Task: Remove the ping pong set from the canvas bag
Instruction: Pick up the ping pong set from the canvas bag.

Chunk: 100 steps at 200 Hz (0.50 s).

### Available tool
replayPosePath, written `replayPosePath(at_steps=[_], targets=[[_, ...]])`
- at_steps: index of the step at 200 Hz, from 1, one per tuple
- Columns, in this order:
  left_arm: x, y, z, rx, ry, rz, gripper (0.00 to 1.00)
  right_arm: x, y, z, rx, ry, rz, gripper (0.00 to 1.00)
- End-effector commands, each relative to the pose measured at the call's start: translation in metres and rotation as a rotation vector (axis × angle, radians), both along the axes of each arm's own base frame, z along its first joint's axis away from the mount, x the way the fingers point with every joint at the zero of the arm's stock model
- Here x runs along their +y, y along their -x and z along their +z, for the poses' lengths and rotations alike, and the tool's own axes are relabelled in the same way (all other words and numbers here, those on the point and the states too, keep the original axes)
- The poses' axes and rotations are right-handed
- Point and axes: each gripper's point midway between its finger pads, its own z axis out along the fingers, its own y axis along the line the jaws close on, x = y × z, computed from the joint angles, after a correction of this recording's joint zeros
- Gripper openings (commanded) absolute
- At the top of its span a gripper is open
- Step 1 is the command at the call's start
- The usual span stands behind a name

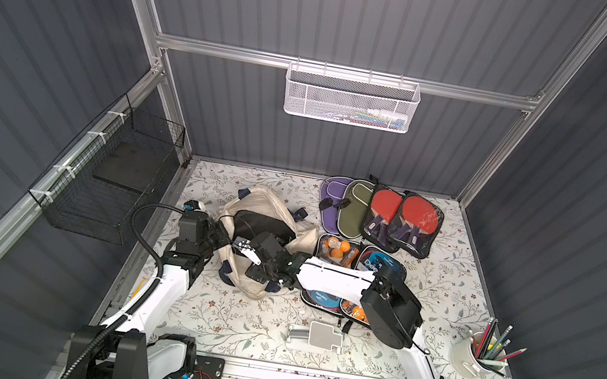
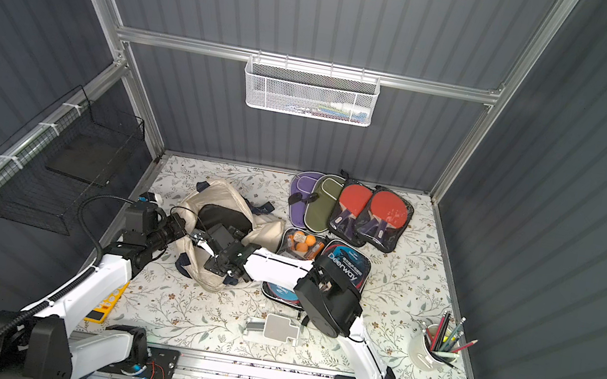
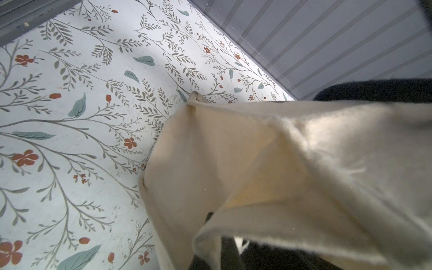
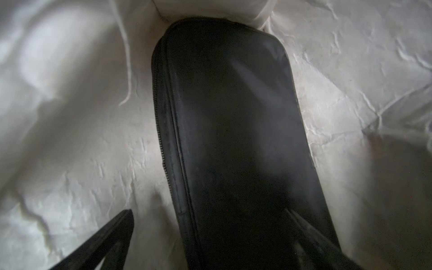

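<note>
Left pincer [image 1: 223, 234]: jaws together, clamped on rim of the canvas bag [image 1: 265, 201]; cloth pulled taut just ahead of it. Right pincer [image 1: 245, 248]: inside the bag mouth, jaws wide apart. The ping pong set [image 4: 229, 140], a black zip case, lies directly ahead on the lining. Contact: cannot tell.

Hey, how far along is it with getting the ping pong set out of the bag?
Partway. Done: the left claw is shut on the edge of the bag, and the mouth gapes open. In hand: the right claw, open, reaches inside over a black zipped case. Left: closing on that case and lifting it out; it lies wholly inside.
</note>
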Motion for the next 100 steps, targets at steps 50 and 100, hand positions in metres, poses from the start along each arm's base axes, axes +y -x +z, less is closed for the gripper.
replayPosePath(at_steps=[50, 100], targets=[[0.002, 0.016, -0.021, 0.074, 0.000, 0.007, 0.00, -0.012, -0.028, -0.042, -0.051, 0.135, -0.102, 0.98], [0.001, 0.016, -0.015, 0.069, 0.004, 0.006, 0.00, -0.012, -0.056, -0.045, -0.117, 0.134, -0.199, 0.92]])
